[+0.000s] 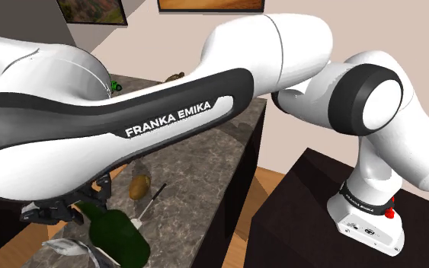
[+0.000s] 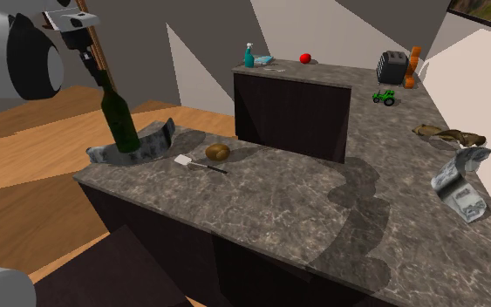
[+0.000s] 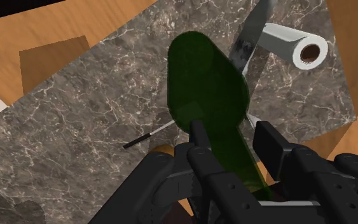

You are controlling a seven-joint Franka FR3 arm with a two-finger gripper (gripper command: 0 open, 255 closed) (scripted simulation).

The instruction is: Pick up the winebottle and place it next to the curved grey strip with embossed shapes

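A dark marbled L-shaped countertop [image 2: 322, 201] carries the scene. Across it the white arm [image 1: 167, 114] stretches from its stand toward the shoulder view's lower left, forearm sloping down and hand dipped toward the counter's far corner. The winebottle [image 2: 121, 122] is at that corner, held up by its neck. It is dark green and glossy, with a broad body, rounded shoulders and a slim neck, and it leans a little off upright. Its base is low against the curved grey strip [image 2: 152, 141], which lies on the counter beside it with one end rolled into a tube. Whether the base rests on the surface I cannot tell. The black gripper [image 3: 231, 137] comes at the bottle from above, and its two fingers [image 3: 269, 143] are clamped on the neck from either side. Near the strip lie a brown potato-like lump [image 2: 217, 151] and, just beside that, a small flat-bladed tool [image 2: 185, 160] with a dark handle.
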